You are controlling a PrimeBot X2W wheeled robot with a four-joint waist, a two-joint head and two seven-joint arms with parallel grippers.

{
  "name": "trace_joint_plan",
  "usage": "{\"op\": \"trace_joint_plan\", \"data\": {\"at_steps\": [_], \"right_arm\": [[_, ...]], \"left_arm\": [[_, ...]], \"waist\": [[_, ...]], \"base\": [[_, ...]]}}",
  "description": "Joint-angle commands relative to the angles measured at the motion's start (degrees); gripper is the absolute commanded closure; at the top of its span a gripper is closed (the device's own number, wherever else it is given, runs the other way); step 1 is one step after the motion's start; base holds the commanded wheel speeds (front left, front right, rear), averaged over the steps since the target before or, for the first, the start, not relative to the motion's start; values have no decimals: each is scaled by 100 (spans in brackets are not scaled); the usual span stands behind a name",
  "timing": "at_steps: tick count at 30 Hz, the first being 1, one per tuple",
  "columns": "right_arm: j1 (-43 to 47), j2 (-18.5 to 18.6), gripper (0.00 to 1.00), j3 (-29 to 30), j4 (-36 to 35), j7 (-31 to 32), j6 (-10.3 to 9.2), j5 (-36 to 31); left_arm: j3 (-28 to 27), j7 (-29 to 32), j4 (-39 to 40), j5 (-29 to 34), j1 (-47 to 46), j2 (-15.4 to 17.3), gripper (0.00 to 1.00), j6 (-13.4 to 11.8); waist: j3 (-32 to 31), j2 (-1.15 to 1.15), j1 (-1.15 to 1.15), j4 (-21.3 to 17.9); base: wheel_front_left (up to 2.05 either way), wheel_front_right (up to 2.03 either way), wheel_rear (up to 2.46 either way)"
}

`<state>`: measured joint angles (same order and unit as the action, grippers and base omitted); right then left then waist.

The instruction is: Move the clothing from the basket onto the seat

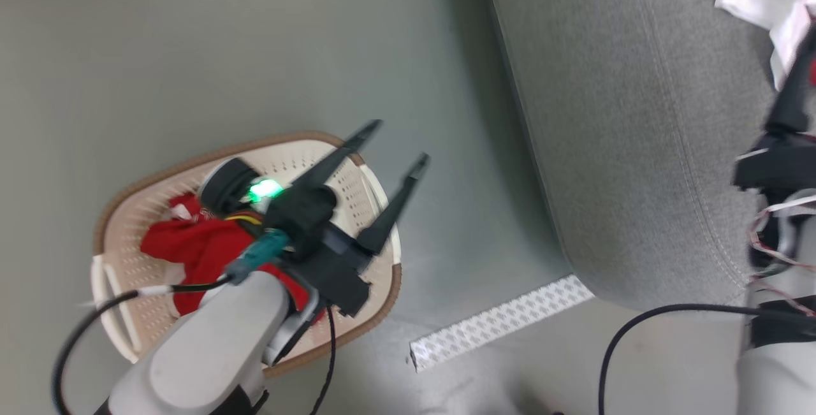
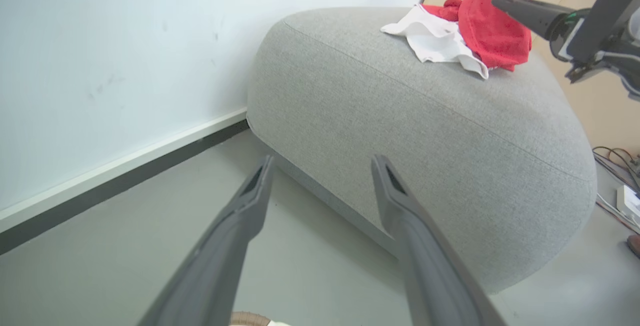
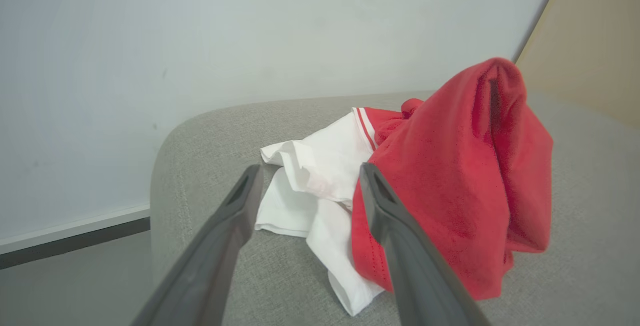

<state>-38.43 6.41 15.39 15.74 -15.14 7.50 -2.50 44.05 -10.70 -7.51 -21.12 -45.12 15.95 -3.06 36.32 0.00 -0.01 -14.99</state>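
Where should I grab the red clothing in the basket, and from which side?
Pinch a raised fold near the middle of the red clothing, coming straight down from above. It lies crumpled low inside the basket, whose walls likely block a sideways approach, and the bunched folds give the fingers something to close on.

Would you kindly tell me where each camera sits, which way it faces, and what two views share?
Head view: on the head, facing down at the basket holding red clothing and the seat; the left gripper, open, over the basket.
Left wrist view: on the left wrist, facing along its fingers towards seat and wall.
Right wrist view: on the right wrist, facing past the open right gripper at a red-and-white garment on the seat.
Both wrist views share that garment.
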Motion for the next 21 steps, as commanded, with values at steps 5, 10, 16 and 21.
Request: {"op": "trace_joint_plan", "data": {"at_steps": [5,10,16,21], "right_arm": [[188,-105,0,-671,47,-5,-1,298],[309,-47,0,-1562,-4,-5,-1,602],[512,161,0,-2708,-101,-5,-1,1144],[679,256,0,-3305,-232,-5,-1,1427]], "left_arm": [[-304,-285,-149,-189,315,-32,0,-236],[-793,-428,-226,-344,666,-97,0,-566],[-1652,-452,132,-199,1302,-227,0,-912],[-2391,-455,492,-23,1935,-357,0,-981]], "waist": [[-582,0,1,419],[-974,0,1,680],[-1494,0,1,976],[-1865,0,1,1180]], "base": [[0,0,0],[0,0,0],[0,0,0],[0,0,0]]}}
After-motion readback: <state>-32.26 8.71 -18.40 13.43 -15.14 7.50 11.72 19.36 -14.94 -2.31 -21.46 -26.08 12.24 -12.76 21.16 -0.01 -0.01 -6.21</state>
